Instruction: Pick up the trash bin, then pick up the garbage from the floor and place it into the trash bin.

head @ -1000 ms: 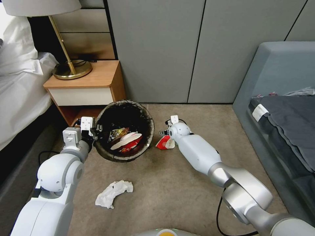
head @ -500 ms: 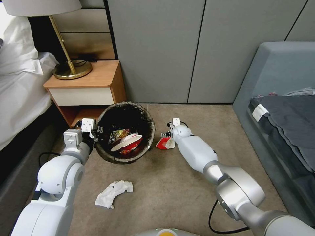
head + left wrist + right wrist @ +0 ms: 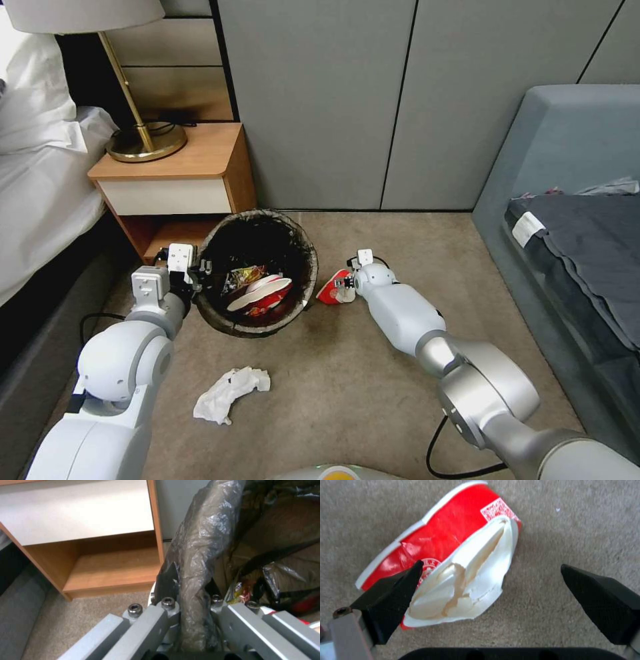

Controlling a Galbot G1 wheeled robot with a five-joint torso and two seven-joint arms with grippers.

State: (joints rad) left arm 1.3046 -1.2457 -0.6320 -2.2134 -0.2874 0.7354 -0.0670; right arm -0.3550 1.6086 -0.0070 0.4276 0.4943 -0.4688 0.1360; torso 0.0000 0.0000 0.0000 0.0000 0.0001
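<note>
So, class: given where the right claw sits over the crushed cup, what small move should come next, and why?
Probably shift the right claw sideways to centre it on the crushed red-and-white cup, then lower and close. Its fingers are open over the carpet, but the cup lies against one finger, off-centre. The left claw grips the trash bin rim beside it.
</note>
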